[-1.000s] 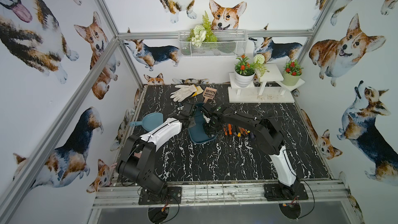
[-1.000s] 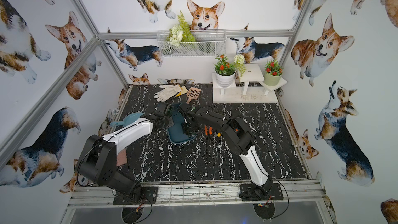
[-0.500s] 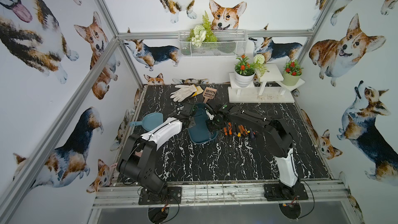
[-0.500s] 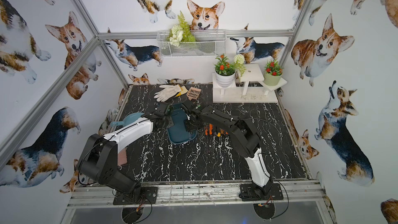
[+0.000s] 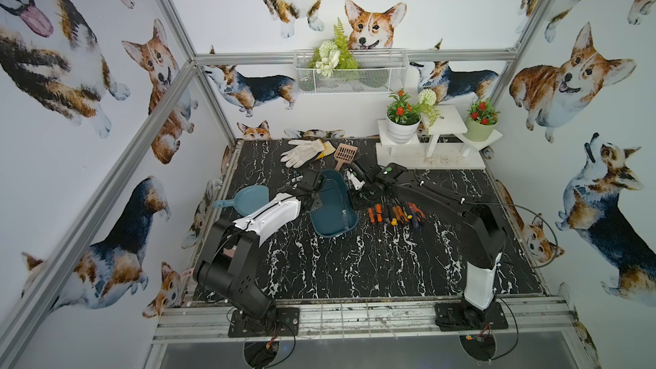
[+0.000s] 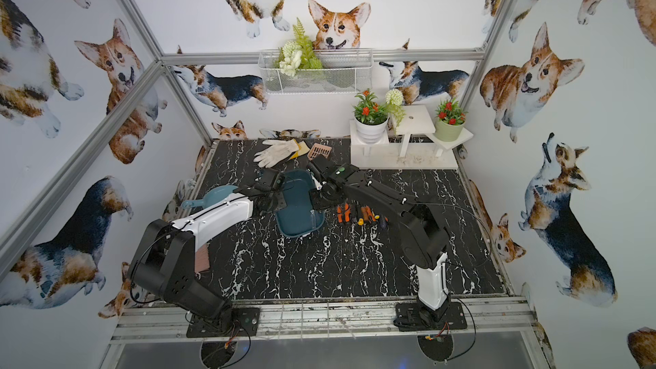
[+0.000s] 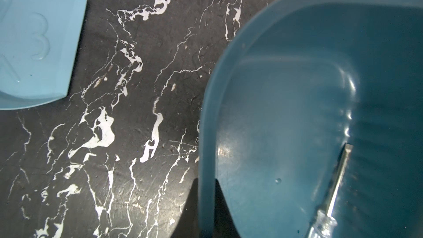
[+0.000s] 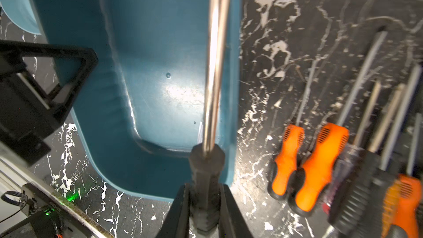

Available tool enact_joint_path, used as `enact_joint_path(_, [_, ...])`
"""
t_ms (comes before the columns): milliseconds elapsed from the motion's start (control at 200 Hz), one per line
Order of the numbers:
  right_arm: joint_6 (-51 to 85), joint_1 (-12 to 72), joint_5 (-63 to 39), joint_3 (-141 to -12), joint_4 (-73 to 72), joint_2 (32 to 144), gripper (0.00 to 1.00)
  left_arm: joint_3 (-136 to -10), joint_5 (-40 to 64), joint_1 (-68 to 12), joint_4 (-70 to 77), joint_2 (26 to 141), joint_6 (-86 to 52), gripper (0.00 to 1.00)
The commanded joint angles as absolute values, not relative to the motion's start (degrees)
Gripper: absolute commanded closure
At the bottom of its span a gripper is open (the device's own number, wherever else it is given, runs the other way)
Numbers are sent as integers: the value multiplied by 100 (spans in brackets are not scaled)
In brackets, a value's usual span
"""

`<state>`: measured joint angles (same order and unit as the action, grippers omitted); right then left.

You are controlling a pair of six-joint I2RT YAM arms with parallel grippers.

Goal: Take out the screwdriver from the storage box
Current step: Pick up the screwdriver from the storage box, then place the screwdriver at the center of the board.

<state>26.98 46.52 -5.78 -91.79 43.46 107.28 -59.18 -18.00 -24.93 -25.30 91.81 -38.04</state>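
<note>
jaws of the right gripper (image 8: 203, 204) are closed on the black handle of a dark-handled screwdriver (image 8: 211, 101), one on each side of it. its chrome shaft runs out over the inside of the storage box (image 8: 146, 42), close to the long wall that faces the tools on the worktop (image 5: 355, 260). whether the shaft touches the box i cannot tell.

the left gripper (image 7: 207, 193) is clamped on the opposite long rim of the teal storage box (image 7: 286, 88), one jaw outside the wall and one inside. in both top views the box (image 5: 332, 207) (image 6: 296, 207) sits between the two arms, mid-worktop.

a clear-handled screwdriver (image 7: 336, 179) lies on the box floor, its flat tip pointing toward the curved end wall; in a top view it shows faintly near the box's right wall (image 5: 343, 217).

just right of the box, a row of screwdrivers (image 5: 394, 212) lies on the worktop, several with orange handles (image 8: 320, 156). a light blue scoop (image 5: 248, 200) rests left of the box, apart from it. a pair of white gloves (image 5: 301, 150) and a peach slotted scoop (image 5: 344, 153) lie near the back edge.
</note>
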Motion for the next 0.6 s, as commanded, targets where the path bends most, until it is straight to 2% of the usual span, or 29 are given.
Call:
enact_joint_path(0, [2705, 4527, -716, -8973, 4079, 10386, 100, -5985, -1880, -2490, -2543, 9234, -3768, 100])
enact_joint_path(596, [2157, 3668, -244, -8097, 4783, 9070, 100, -6124, -1876, -2490, -2629, 9341, -3781, 100])
